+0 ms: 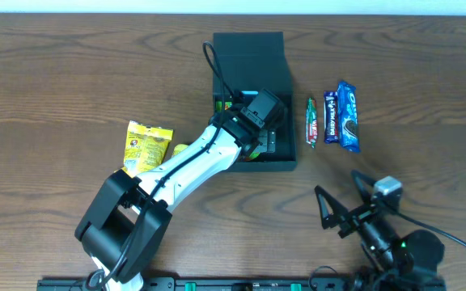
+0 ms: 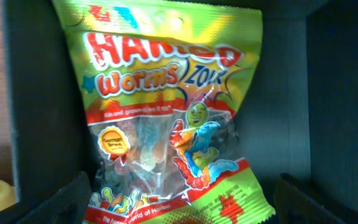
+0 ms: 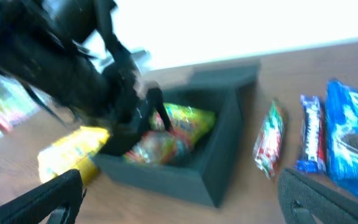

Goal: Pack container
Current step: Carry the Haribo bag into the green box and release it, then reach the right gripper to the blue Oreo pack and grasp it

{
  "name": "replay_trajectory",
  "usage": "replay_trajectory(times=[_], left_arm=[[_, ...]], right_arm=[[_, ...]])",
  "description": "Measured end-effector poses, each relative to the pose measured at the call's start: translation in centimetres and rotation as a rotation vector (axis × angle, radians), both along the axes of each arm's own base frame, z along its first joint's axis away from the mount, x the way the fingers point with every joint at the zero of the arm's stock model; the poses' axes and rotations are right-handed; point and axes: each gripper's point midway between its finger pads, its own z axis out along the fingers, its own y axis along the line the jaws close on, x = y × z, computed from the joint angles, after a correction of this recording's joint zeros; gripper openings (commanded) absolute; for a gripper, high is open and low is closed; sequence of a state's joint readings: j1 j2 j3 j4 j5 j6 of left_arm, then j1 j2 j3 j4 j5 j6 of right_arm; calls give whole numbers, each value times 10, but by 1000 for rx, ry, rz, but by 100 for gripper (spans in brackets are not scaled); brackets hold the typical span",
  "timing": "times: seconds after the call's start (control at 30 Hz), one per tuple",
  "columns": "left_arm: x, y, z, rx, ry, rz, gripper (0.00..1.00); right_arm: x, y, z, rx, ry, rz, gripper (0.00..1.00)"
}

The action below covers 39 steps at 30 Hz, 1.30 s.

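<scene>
With the bag of sweets (image 2: 166, 112) laid in the container (image 1: 249, 52), the left pincer (image 2: 182, 205), spread apart above it, should lift clear; the right pincer (image 3: 185, 202) moves, open, towards the wrapped snacks.

A brown wood-grain surface (image 1: 55, 81) carries several snacks; on its left part a yellow packet (image 1: 146, 145) with dark print lies flat, slightly turned; a smaller yellow item (image 1: 180, 149) sits just beside the packet's right edge, mostly hidden. On the right part three wrapped snacks lie lengthwise, side by side, near one another: a thin green-and-red bar (image 1: 311, 121); a dark blue bar (image 1: 330, 118); a wider blue Oreo pack (image 1: 348, 115) outermost. A Haribo Worms bag (image 2: 166, 112), yellow-green with a clear window showing coloured sweets, fills the left wrist view, printed face towards the camera.
</scene>
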<state>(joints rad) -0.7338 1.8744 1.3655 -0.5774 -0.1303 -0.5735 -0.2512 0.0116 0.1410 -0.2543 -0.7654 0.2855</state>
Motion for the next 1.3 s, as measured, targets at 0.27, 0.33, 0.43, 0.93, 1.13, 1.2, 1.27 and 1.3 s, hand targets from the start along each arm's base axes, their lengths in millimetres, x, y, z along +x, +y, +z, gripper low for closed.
replay_trajectory(times=[0.27,0.33,0.43,0.93,1.13,1.2,1.27,1.3], left_arm=[[-6,-7,-2,-7,27,-91,95],[-7,-8,-2,-11,31,-99,95],[-8,-8,-2,-13,37,-103,95],[-10,-13,9,-59,37,-117,95],[-12,-16,9,-71,43,-133,95],[-10,-16,9,-73,38,-137,95],[-9,-15,10,-74,36,-134,95],[-8,-14,10,-74,35,-131,95]], right_arm=[[29,-32,11,30,5,-183,99],[41,-40,-4,26,121,-213,99],[57,-49,-12,2,242,-238,99],[153,-75,-35,-103,460,-188,99],[179,-96,-69,-157,639,-258,98],[192,-99,-76,-201,683,-274,94],[205,-101,-81,-242,709,-283,93],[212,-102,-85,-262,719,-289,93]])
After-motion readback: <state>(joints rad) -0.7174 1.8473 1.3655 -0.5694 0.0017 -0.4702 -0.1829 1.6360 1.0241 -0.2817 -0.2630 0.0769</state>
